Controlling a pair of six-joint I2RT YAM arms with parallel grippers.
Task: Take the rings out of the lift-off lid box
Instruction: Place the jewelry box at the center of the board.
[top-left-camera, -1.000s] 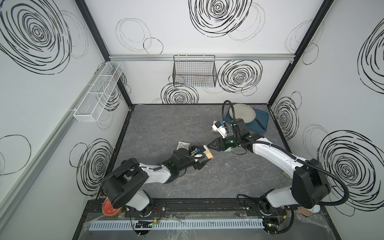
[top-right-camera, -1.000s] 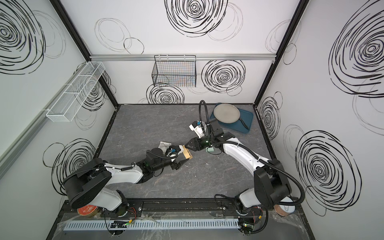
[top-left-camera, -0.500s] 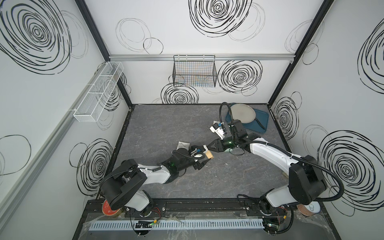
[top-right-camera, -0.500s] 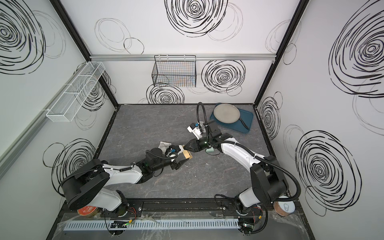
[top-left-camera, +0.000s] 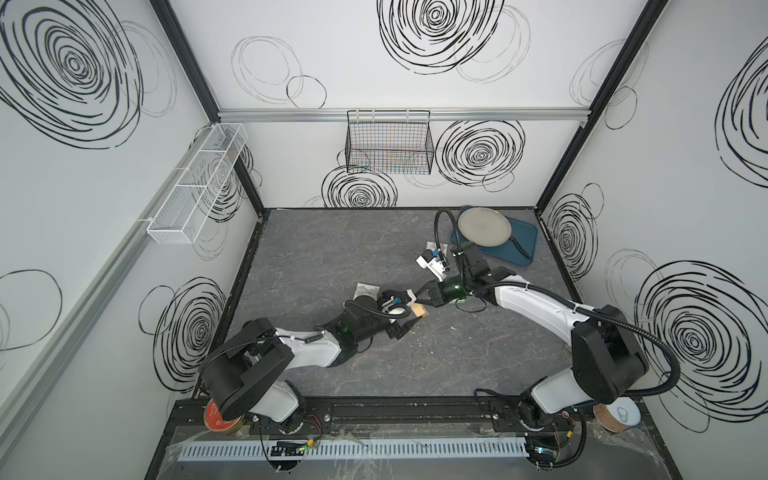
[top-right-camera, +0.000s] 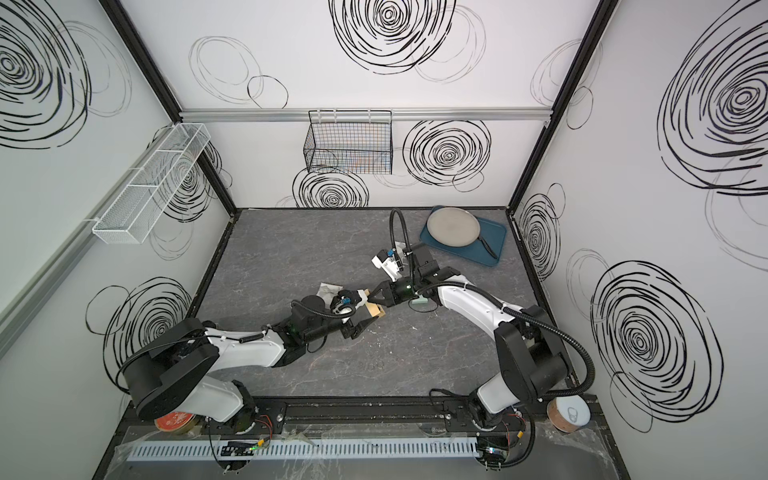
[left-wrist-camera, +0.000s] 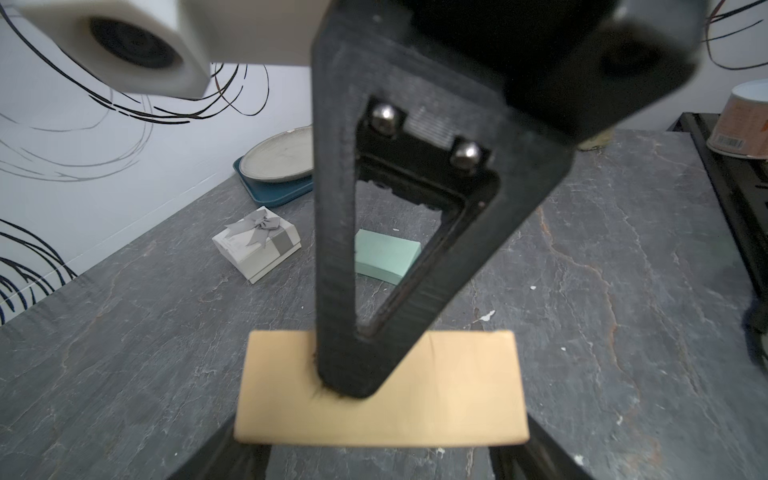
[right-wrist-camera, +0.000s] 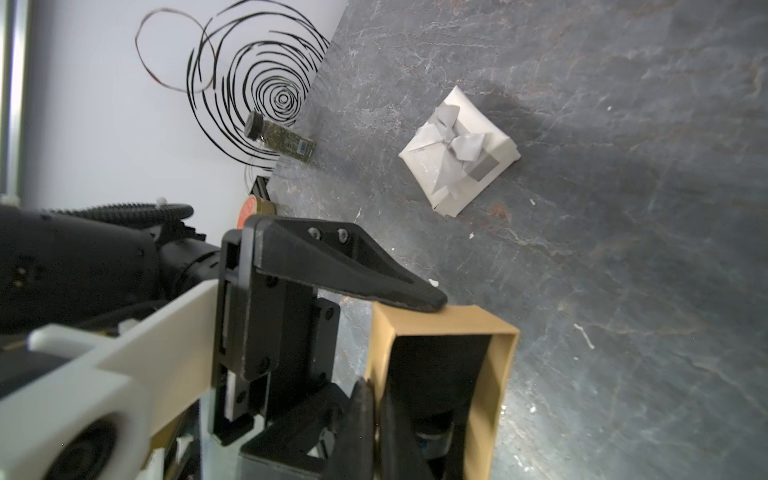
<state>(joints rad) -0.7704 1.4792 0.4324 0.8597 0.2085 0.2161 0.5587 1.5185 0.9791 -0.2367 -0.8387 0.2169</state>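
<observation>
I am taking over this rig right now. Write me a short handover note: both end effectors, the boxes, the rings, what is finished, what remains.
Left end effector: shut on the tan cardboard box, gripping it from outside.
Right end effector: shut, pinching one wall at the box's open mouth.
Box: held between both arms, inside dark; no rings clearly visible.
Two white gift boxes with grey bows: on the grey stone-pattern table, lids on.
Done: tan box grasped, open. Left: get the rings out.
</observation>
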